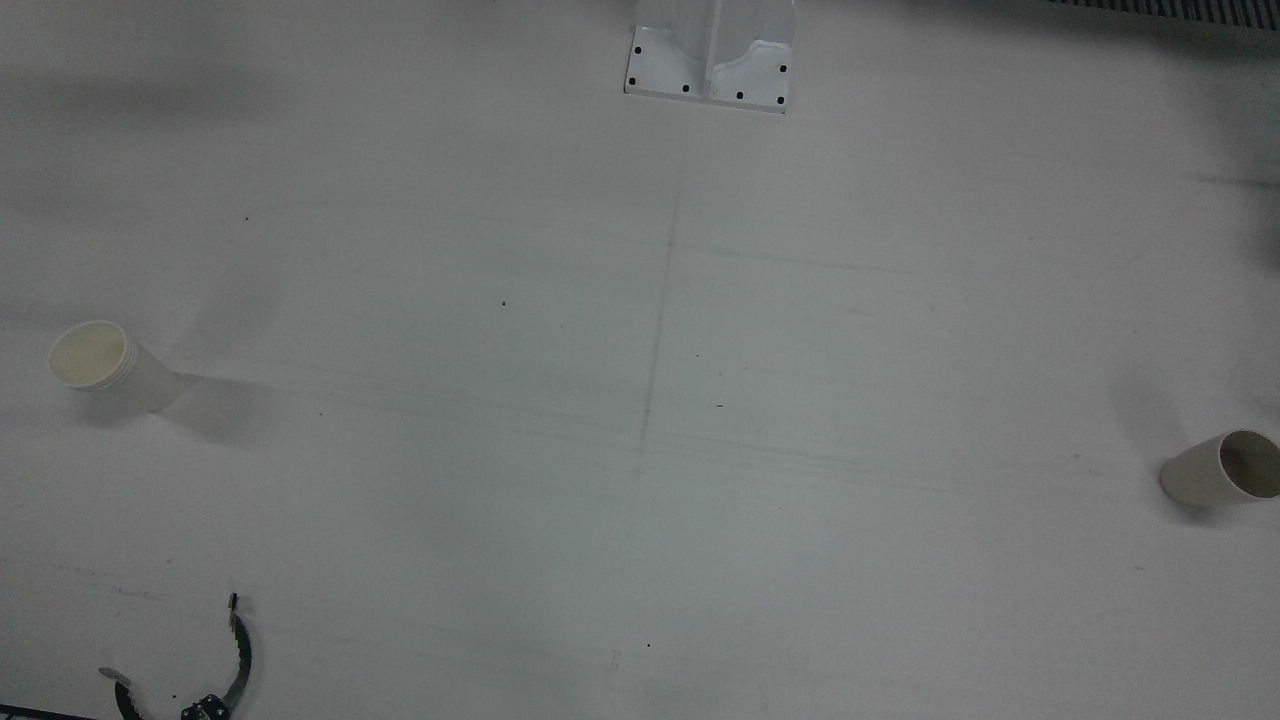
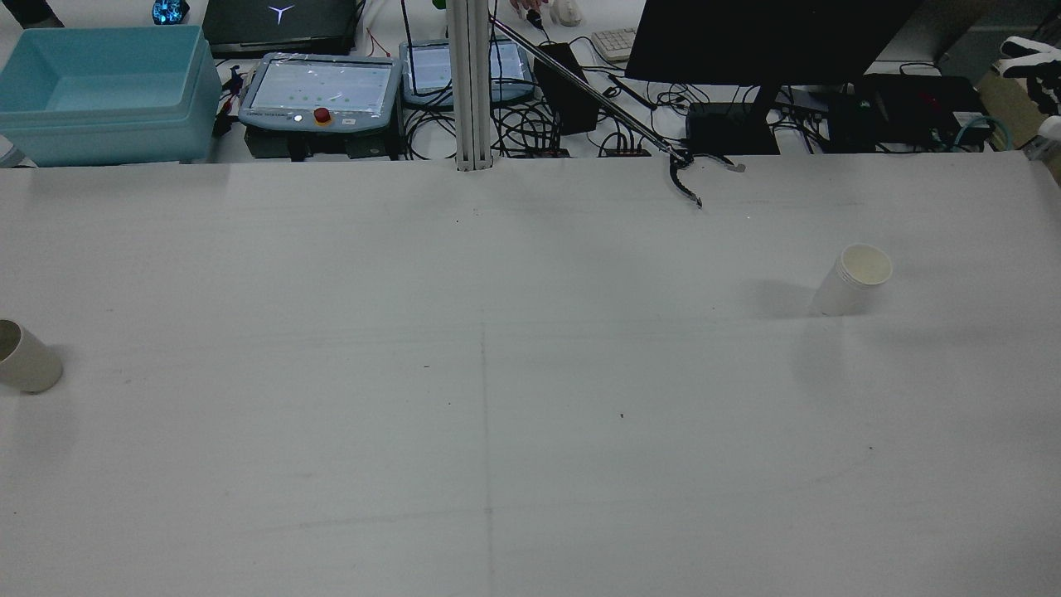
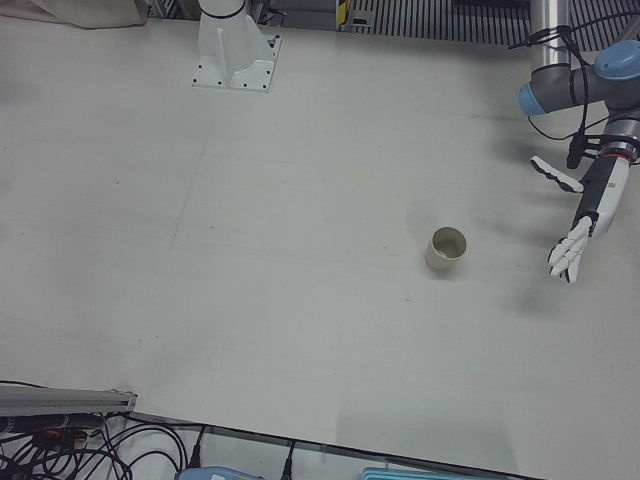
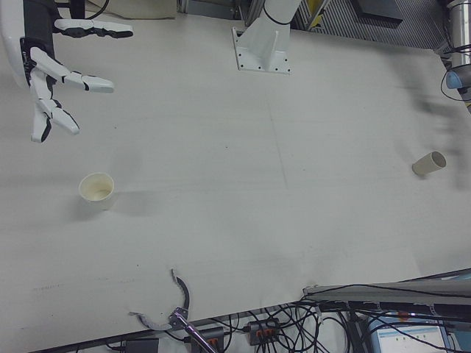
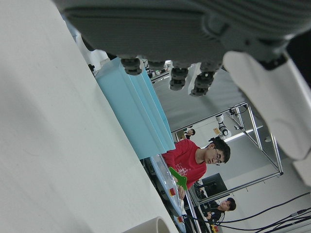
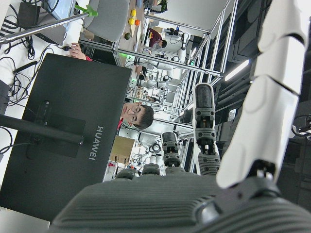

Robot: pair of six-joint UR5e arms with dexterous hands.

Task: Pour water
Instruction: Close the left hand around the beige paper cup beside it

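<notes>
A white paper cup (image 3: 446,247) stands on the table on my left side; it also shows in the front view (image 1: 1225,468) and rear view (image 2: 25,356). A second, ribbed white cup (image 4: 97,189) stands on my right side, seen too in the front view (image 1: 100,360) and rear view (image 2: 854,278). My left hand (image 3: 580,225) is open with fingers spread, hovering beside the first cup, apart from it. My right hand (image 4: 51,73) is open and empty, hovering back from the ribbed cup. I cannot tell what either cup holds.
A black grabber tool (image 1: 225,660) lies at the operators' edge of the table (image 2: 497,373). A white pedestal base (image 1: 710,60) is bolted at the robot's edge. Beyond the table stand a blue bin (image 2: 99,91), a monitor (image 2: 771,41) and cables.
</notes>
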